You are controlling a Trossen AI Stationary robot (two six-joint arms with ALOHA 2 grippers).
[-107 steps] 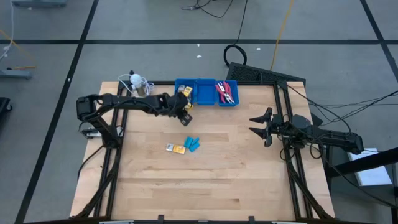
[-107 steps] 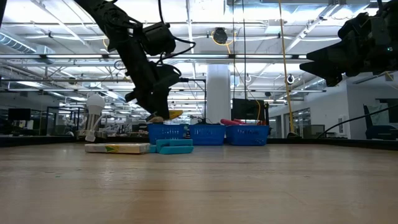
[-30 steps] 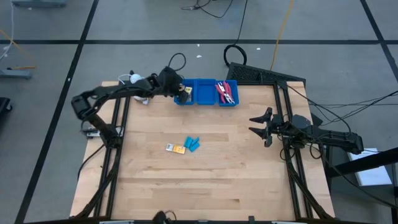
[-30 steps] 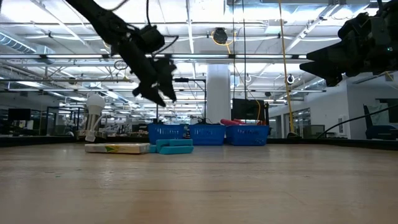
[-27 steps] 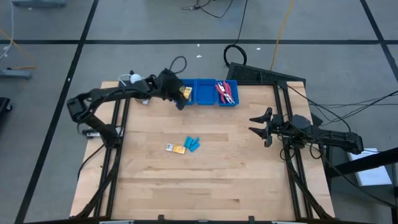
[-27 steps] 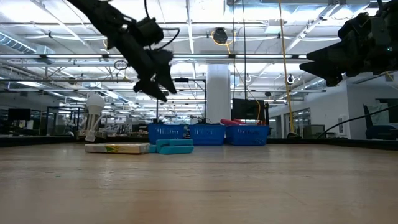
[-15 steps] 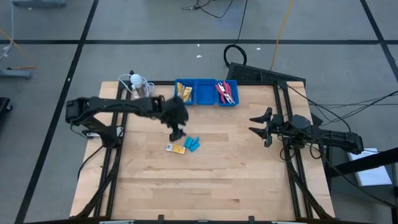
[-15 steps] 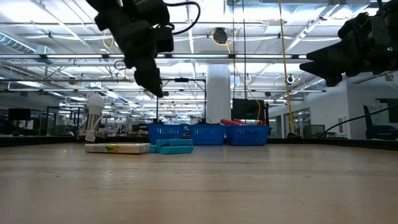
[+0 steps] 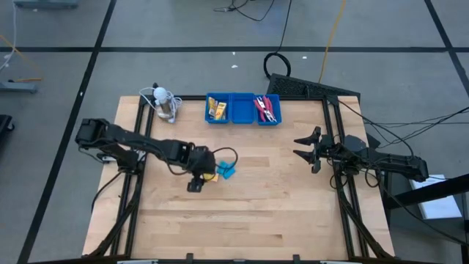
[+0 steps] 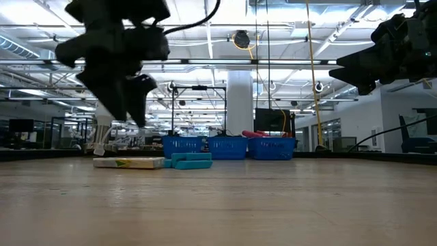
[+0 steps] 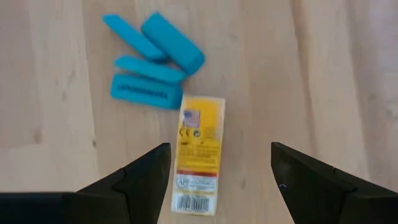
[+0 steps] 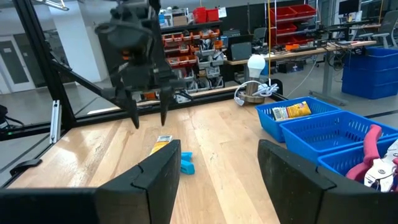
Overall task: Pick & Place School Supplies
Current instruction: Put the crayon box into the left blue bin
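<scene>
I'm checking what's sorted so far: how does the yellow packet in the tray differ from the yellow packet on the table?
The yellow packet in the tray lies inside the blue tray's leftmost compartment at the table's far edge; the yellow packet on the table lies flat on bare wood mid-table. The tray one lies beside another yellow item; the table one lies beside blue pieces. The left gripper hovers open above the table one only. Both are yellow rectangular packets.

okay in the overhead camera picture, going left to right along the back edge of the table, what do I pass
White round object with coiled cable → blue tray's left compartment with two yellow items → its empty middle compartment → its right compartment with the red-handled pliers.
</scene>
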